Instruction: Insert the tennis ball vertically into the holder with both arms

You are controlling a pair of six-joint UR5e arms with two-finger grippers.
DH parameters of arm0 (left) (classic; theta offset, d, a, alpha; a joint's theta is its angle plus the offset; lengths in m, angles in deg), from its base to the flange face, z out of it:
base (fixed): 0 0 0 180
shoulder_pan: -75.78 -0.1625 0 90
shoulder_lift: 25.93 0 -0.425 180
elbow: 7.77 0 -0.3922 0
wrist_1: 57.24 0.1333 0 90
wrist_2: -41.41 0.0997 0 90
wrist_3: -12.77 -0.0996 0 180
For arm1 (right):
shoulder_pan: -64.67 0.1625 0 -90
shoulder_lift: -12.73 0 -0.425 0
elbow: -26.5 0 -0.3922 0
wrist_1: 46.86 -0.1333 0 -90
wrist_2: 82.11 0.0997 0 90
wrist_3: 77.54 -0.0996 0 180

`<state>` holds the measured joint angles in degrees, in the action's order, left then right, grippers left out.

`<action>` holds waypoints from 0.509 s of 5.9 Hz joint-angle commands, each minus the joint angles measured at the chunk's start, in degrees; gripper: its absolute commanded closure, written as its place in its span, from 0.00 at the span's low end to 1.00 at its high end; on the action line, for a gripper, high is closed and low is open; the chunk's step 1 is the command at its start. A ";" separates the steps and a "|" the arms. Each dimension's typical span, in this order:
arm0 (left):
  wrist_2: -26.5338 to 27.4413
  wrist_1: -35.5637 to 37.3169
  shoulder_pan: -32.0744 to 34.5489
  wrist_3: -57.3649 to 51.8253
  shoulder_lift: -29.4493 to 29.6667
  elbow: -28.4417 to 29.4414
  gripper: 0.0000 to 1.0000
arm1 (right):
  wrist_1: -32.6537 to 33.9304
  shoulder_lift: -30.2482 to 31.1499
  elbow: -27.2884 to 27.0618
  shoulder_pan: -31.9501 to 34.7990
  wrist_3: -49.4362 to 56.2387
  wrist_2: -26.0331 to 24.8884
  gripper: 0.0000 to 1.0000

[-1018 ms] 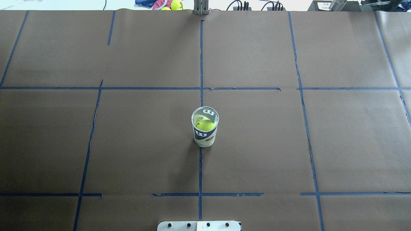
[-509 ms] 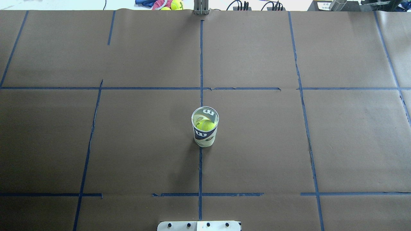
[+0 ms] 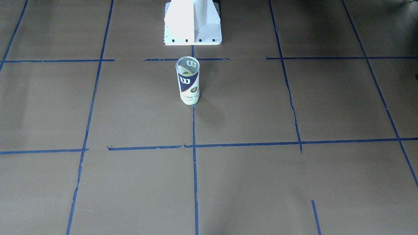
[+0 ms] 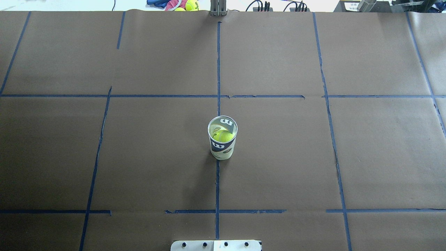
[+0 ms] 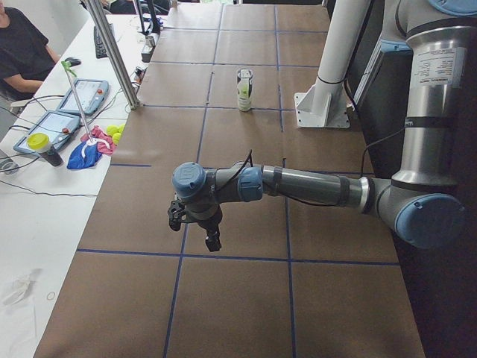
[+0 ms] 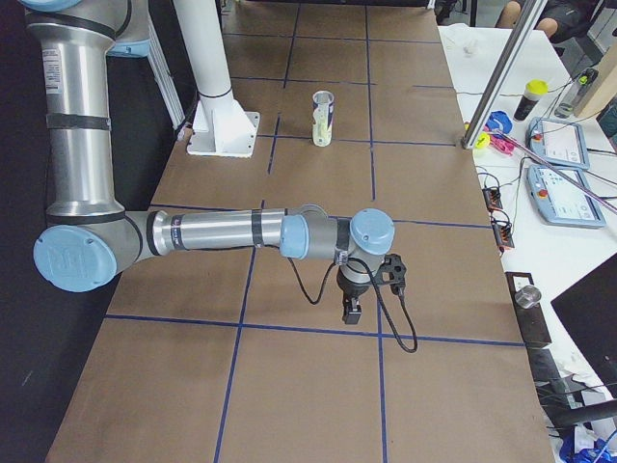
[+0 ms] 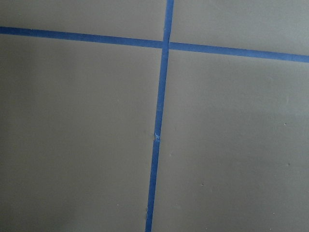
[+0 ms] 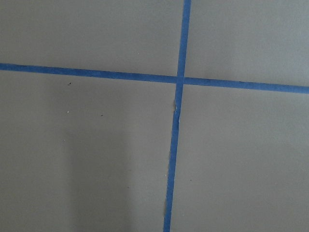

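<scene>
The holder [image 4: 222,141], a clear can with a navy "W" label, stands upright at the table's centre on a blue tape line; it also shows in the front view [image 3: 188,81] and both side views [image 5: 244,89] [image 6: 324,118]. The tennis ball [image 4: 223,136] sits inside it, seen through the open mouth. My left gripper [image 5: 212,240] hangs well above the table's left end, far from the holder. My right gripper [image 6: 350,311] hangs over the right end, equally far. Both show only in the side views, and both are open. The wrist views show only paper and tape.
The white pedestal base [image 3: 192,23] stands just behind the holder on the robot's side. Spare balls and cloth [image 4: 181,5] lie beyond the far edge. A seated person [image 5: 22,45], tablets [image 5: 82,95] and a metal post [image 5: 112,52] line the side bench.
</scene>
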<state>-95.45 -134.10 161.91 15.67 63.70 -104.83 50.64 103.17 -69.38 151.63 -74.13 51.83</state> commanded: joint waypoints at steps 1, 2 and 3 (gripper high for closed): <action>0.01 -0.13 0.00 0.00 0.11 -0.15 0.00 | -0.03 1.15 -0.98 -0.03 0.11 0.00 0.00; 0.19 -0.04 0.00 0.00 0.46 -0.24 0.00 | -0.03 1.41 -1.06 -0.03 0.02 0.00 0.00; 0.45 -0.13 0.00 0.00 0.55 -0.24 0.00 | -0.03 1.76 -1.15 0.06 0.20 -0.09 0.00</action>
<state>-95.22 -134.18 161.91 15.67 64.11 -105.04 50.61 104.60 -70.43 151.62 -74.04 51.81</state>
